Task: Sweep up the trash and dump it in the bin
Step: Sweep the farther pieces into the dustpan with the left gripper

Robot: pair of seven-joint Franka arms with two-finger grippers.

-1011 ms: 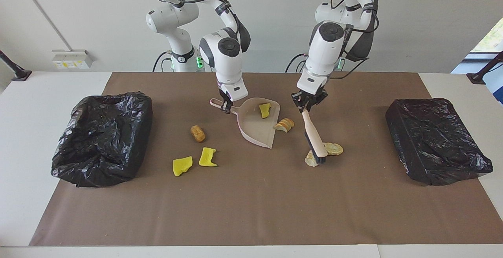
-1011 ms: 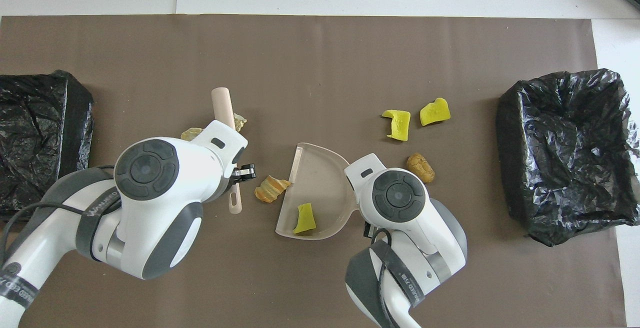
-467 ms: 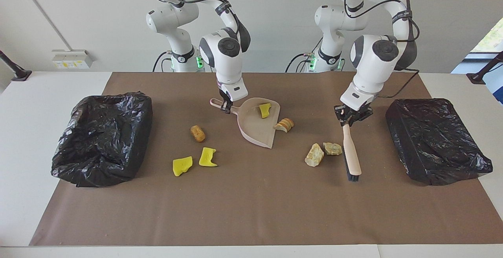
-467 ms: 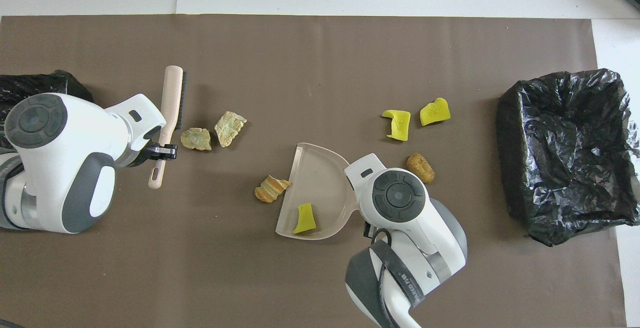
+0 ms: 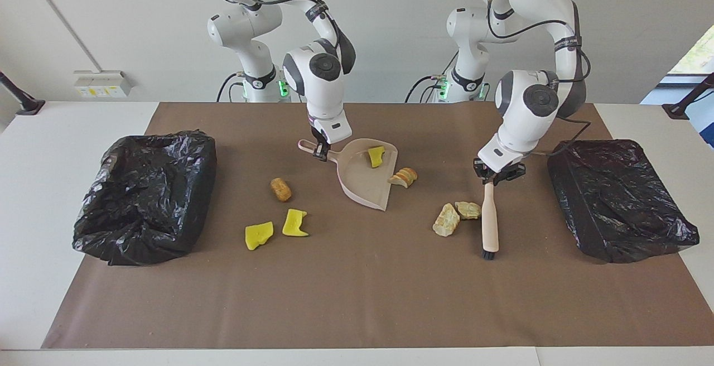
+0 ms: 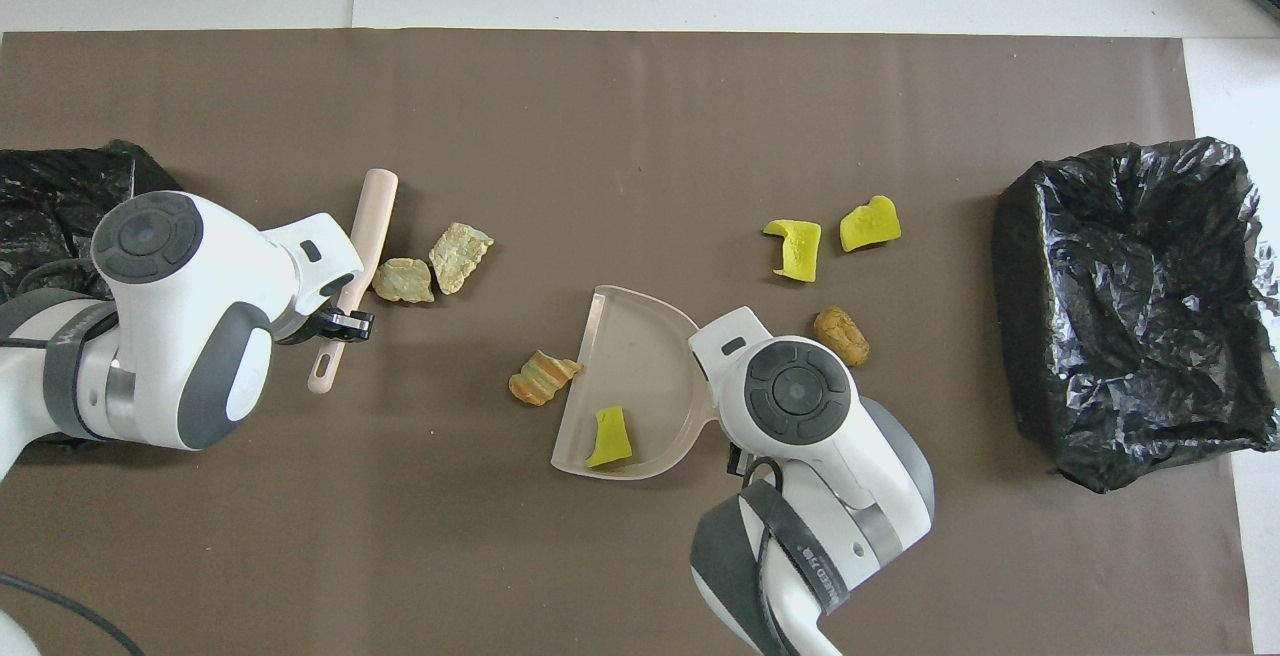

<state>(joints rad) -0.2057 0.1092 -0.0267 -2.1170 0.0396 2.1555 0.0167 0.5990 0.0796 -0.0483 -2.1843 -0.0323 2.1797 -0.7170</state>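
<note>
- While clamped on the brush (image 5: 489, 220) handle, the left gripper (image 5: 493, 175) sets its bristles just beside two beige lumps (image 5: 456, 215).
- Right gripper (image 5: 319, 150) grips the dustpan (image 5: 363, 181), which holds a yellow sponge piece (image 5: 376, 156).

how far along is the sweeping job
Early. Only one yellow sponge piece lies in the dustpan, held by the right end effector. The left end effector holds the brush beside two beige lumps. Left: striped scrap, cork, two sponge pieces, dumping.
</note>
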